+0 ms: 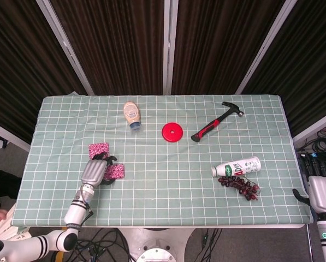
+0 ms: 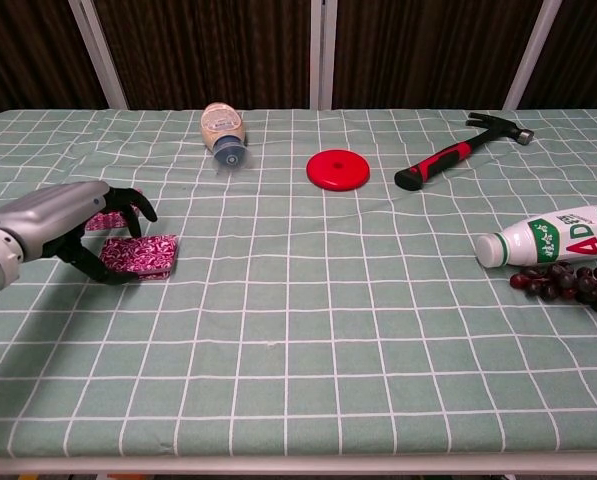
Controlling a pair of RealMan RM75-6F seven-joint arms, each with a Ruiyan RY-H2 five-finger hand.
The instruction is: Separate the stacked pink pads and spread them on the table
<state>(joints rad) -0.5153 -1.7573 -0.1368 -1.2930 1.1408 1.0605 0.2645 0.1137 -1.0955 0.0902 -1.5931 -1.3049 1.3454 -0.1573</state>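
Left hand (image 2: 58,225) pinches a pink pad (image 2: 143,256) between curled fingers (image 2: 128,203); second pad (image 1: 99,148) lies just beyond.

Right hand (image 1: 322,191) sits off-table, its finger state unclear.

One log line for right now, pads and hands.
left robot hand: fingers curled at near pad, grip unclear | far pad: flat, apart | right robot hand: idle off table edge

A lab test bench. Dark curtains (image 1: 119,43) on metal frame posts (image 1: 64,46) enclose a table (image 1: 168,196) under a green checked cloth, with loose cables (image 1: 321,144) on the floor.
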